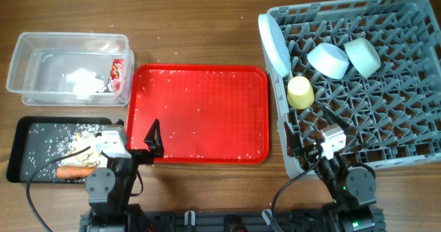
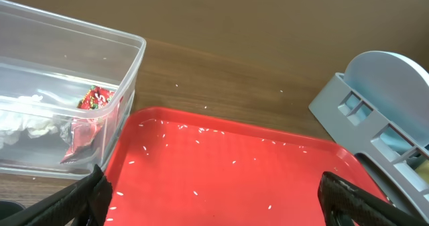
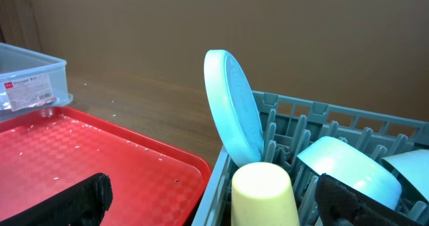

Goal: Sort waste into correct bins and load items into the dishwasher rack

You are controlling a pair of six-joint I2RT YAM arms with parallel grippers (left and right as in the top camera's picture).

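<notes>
Both arms folded low at near bench edge. Toward left corner, left gripper [image 1: 153,144], fingers [image 2: 67,202] spread wide, holding nothing. Toward right corner, right gripper [image 1: 313,129] likewise spread.

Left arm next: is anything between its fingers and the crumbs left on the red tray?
Nothing visible does. The left gripper hangs open at the near left corner of the red tray, and only the scattered crumbs lie on it.

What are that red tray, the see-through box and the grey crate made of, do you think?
The red tray looks like hard plastic, slightly glossy, with a fine woven-looking texture on its surface. The see-through box seems to be thin clear plastic, since its contents show through the walls. The grey crate looks like matte moulded plastic, judging by its uniform grid of dividers.
</notes>
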